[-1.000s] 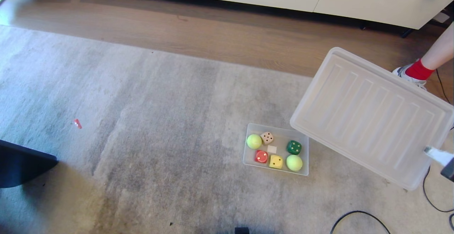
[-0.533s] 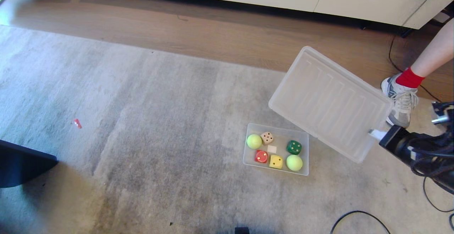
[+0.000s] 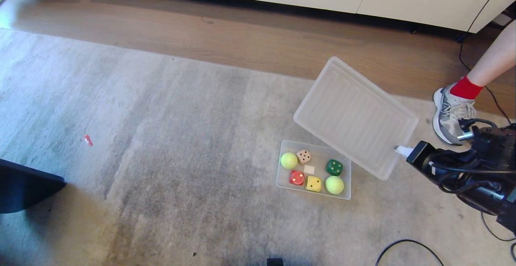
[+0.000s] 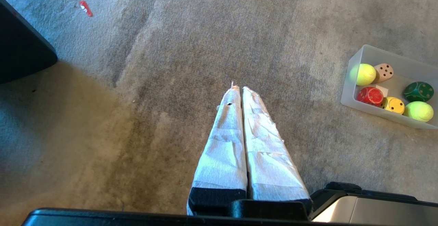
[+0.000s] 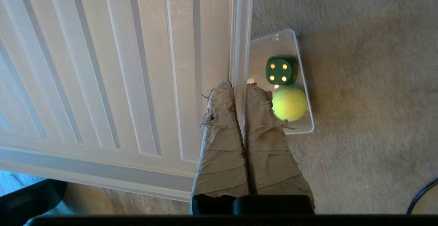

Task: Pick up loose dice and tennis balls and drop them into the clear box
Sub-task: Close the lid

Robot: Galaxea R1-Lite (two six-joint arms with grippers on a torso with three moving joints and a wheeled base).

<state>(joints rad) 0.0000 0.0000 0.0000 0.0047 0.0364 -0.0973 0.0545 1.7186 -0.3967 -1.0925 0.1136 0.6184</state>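
- Currently, right hand (image 3: 399, 150) clamps the ribbed lid (image 3: 354, 117) by its edge; lid hangs tilted above the clear box (image 3: 282, 179).
- Box lies left of this hand, on carpet, holding all dice (image 3: 313, 183) and tennis balls (image 3: 334, 185).
- Left hand (image 4: 238, 89) is parked, fingers together.

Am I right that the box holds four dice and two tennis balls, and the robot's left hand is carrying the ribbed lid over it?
Not quite: the right hand grips the lid, as the head view shows. The left hand hangs shut over bare carpet. The box does hold four dice and two tennis balls.
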